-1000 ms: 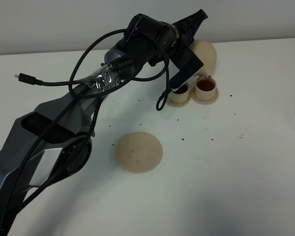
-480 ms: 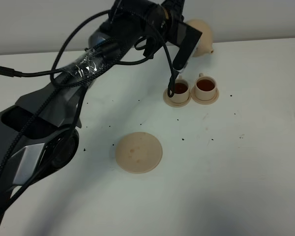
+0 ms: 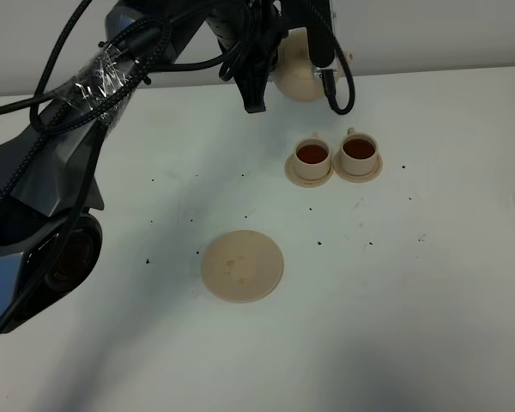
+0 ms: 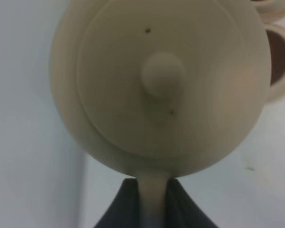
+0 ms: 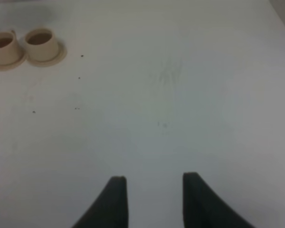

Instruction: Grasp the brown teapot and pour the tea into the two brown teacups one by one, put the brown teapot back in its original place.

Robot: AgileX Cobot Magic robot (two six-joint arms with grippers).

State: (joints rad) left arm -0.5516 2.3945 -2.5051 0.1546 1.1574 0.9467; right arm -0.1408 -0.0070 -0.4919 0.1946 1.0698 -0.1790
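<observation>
Up at the far edge of the table (image 3: 429, 283), the left gripper (image 4: 151, 202) has its fingers pinched tight on the handle of the brown teapot (image 3: 299, 70), holding it in the air behind the two brown teacups (image 3: 336, 155), both full of dark tea. Nearer me, the flat saucer (image 3: 242, 265) lies bare. Over on the right, the right gripper (image 5: 154, 199) hangs with its fingers parted, holding nothing.

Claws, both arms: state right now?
Left claw: shut on the brown teapot, gripping its handle, lifted above the table.
Right claw: open, holding nothing.
</observation>
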